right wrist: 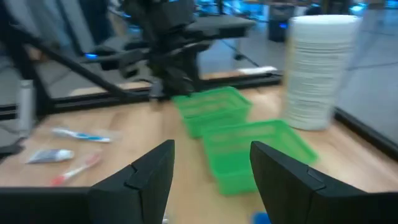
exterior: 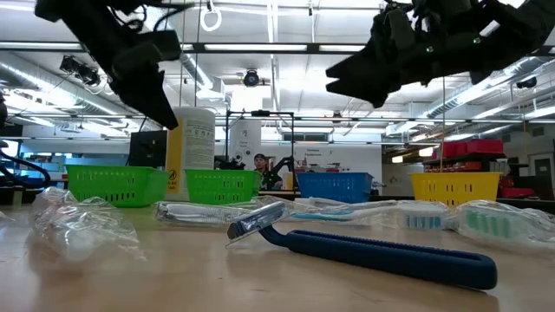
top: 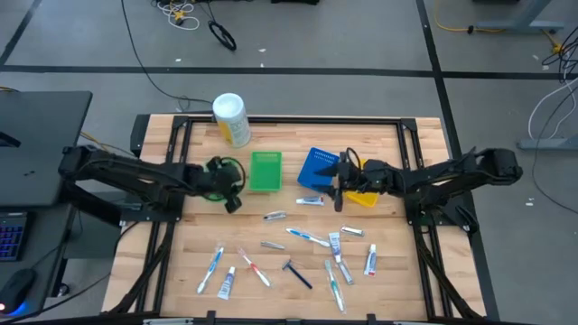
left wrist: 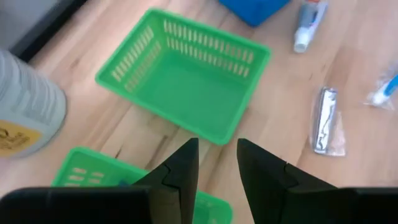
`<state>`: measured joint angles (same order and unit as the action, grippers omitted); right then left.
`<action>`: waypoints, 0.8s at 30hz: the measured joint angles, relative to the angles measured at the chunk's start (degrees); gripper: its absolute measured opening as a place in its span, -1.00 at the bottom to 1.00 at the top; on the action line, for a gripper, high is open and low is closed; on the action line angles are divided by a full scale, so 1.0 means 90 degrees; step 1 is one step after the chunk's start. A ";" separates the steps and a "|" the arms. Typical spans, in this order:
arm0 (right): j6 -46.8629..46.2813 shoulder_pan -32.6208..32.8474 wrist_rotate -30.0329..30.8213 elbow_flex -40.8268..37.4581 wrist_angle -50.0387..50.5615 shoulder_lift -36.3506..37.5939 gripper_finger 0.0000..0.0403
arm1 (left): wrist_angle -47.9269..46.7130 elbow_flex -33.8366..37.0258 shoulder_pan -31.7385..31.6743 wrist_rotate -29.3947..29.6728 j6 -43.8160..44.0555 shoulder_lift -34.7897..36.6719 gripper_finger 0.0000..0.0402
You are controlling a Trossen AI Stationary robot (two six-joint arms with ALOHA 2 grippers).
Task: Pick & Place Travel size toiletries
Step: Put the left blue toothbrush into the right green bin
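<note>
A: Silvery packet (top: 275, 216) on the bare wood is your nearest pick. It lies just in front of the green bin (top: 265, 171), towards the table's front edge, between your two arms.

B: Which arm do you send?

A: Your left gripper (top: 231, 189) hovers beside the green bin, its fingers (left wrist: 180, 175) parted a little, nothing between them. The packet sits off to its right and a bit forward, long axis running roughly left to right across the table.

B: And your right gripper (top: 339, 190)?

A: Partly open and empty, by the blue bin (top: 318, 168). A white tube (top: 310, 200) lies just beside it. The other toiletries (top: 298, 255) are scattered further forward, well apart from both.
</note>
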<state>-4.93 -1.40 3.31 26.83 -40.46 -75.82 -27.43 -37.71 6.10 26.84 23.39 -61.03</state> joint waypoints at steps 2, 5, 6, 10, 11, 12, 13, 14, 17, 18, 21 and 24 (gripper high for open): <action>0.0107 0.0144 -0.0056 0.0016 -0.0386 -0.0344 0.09 | -0.0007 0.0000 0.0328 0.0437 -0.0031 0.0099 -0.43; 0.0115 0.0357 -0.0060 0.0425 -0.0237 -0.0816 0.09 | -0.0084 -0.0002 0.0748 0.0590 -0.0153 0.0361 -0.43; 0.0121 0.0415 -0.0060 0.0636 -0.0098 -0.0963 0.09 | -0.0037 -0.0004 0.0863 0.0532 -0.0201 0.0462 -0.43; 0.0263 0.0543 -0.0084 0.1671 0.1056 -0.1480 0.09 | -0.0060 -0.0005 0.1228 0.0248 -0.0346 0.0873 -0.43; 0.0342 0.0552 -0.0107 0.1926 0.1405 -0.1595 0.09 | -0.0090 -0.0005 0.1295 0.0208 -0.0333 0.0949 -0.43; 0.0399 0.0567 -0.0112 0.2169 0.1759 -0.1696 0.09 | -0.0126 -0.0005 0.1359 0.0195 -0.0299 0.1004 -0.43; 0.0439 0.0575 -0.0099 0.2345 0.2082 -0.1774 0.09 | -0.0111 -0.0005 0.1424 0.0179 -0.0248 0.1022 -0.43; 0.0470 0.0578 -0.0059 0.2497 0.2326 -0.1863 0.09 | -0.0096 -0.0005 0.1479 0.0179 -0.0168 0.1019 -0.43; 0.0481 0.0577 -0.0038 0.2662 0.2502 -0.2083 0.09 | -0.0105 -0.0002 0.1666 0.0037 0.0197 0.0906 -0.43; 0.0481 0.0577 -0.0054 0.2664 0.2465 -0.2129 0.09 | -0.0094 -0.0005 0.1706 -0.0057 0.0394 0.0820 -0.43; 0.0413 0.0583 -0.0046 0.2669 0.2499 -0.2218 0.09 | -0.0118 -0.0001 0.1863 -0.0282 0.1100 0.0552 -0.43; 0.0411 0.0589 -0.0050 0.2669 0.2539 -0.2249 0.09 | -0.0173 0.0000 0.2045 -0.0403 0.1673 0.0267 -0.43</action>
<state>-1.23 3.90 2.85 50.85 -17.62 -96.05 -28.99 -37.71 24.50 23.21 38.44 -58.63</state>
